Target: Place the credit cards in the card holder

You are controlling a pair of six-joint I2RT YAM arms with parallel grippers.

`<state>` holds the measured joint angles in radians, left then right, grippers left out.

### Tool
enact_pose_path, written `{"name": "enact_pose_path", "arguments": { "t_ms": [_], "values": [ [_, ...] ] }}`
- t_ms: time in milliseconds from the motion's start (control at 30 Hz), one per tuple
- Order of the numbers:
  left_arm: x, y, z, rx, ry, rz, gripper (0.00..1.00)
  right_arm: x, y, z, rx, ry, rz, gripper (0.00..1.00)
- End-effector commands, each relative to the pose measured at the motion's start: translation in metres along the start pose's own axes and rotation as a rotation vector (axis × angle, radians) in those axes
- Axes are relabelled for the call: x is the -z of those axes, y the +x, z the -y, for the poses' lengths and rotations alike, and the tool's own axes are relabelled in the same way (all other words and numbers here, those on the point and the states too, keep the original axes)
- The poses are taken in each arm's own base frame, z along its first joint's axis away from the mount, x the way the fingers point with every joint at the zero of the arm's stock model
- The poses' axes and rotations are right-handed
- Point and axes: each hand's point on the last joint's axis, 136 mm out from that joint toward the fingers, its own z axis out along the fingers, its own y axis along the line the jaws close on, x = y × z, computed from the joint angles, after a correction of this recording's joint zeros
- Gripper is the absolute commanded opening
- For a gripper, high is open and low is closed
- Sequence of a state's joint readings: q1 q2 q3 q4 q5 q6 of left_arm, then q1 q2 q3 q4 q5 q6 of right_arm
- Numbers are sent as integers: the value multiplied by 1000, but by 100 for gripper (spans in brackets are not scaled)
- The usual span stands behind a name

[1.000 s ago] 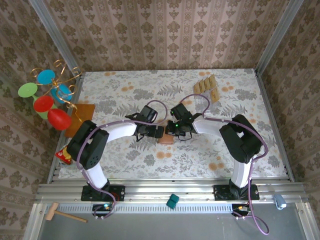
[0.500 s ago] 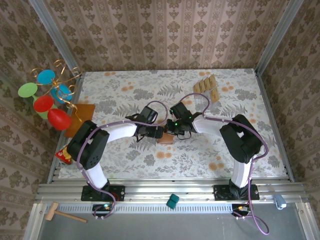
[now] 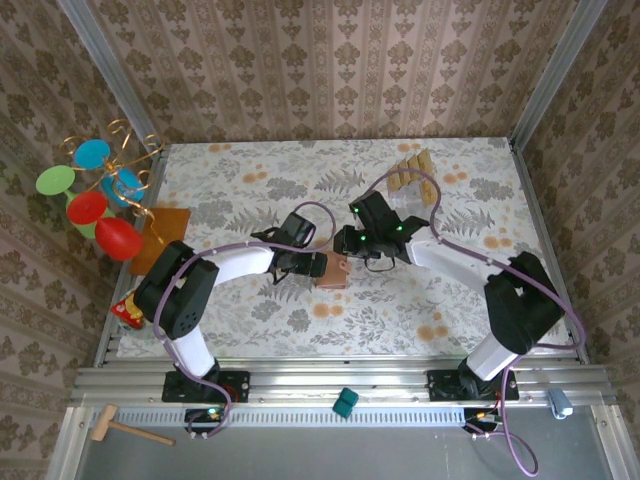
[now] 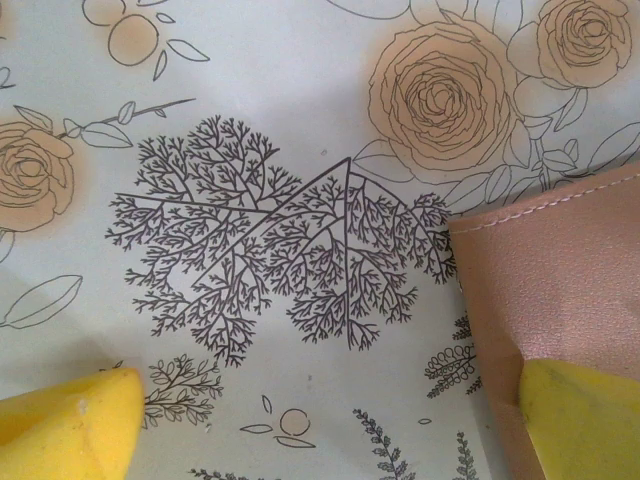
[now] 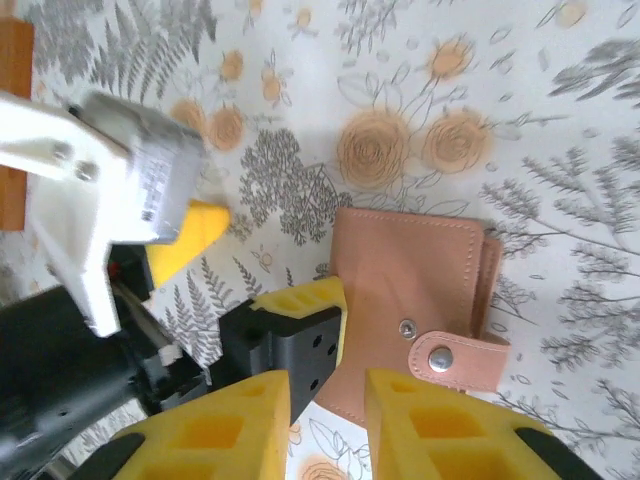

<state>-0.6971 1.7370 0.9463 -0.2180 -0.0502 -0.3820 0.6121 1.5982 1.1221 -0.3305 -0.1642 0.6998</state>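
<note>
The left pincer [image 4: 325, 415] is wide open, with one yellow finger [image 5: 300, 297] at the left edge of the wallet [image 5: 405, 270]. The right pincer [image 5: 327, 420] hangs above it, fingers a little apart, holding nothing. The wallet lies shut in the middle of the table [image 3: 250, 175]. The left pincer partly blocks the way to it. The cards [image 3: 408, 172] stand far back, close together. An orange mat [image 3: 165, 232] lies at the left. A second ago the right pincer was shut, low by the wallet; now it has lifted back. The left arm reaches low, and the right arm stretches long.

Floral table [image 3: 250, 160], card holder [image 3: 333, 273], credit cards [image 3: 412, 172]
</note>
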Motion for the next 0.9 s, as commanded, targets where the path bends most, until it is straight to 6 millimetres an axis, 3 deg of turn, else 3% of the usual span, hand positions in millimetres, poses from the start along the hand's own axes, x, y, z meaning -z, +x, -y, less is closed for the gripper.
{"name": "enact_pose_path", "arguments": {
  "t_ms": [0,133,267,867],
  "values": [
    [-14,34,1,-15,2,-105,96,7,13,39,43,207,-59,39],
    [-15,35,1,-16,0,-105,96,-3,27,44,89,273,-157,45],
    [-15,35,1,-13,-1,-103,96,-15,33,40,146,322,-196,44],
    [-19,35,2,-11,9,-105,96,-46,34,45,188,372,-232,27]
  ]
}}
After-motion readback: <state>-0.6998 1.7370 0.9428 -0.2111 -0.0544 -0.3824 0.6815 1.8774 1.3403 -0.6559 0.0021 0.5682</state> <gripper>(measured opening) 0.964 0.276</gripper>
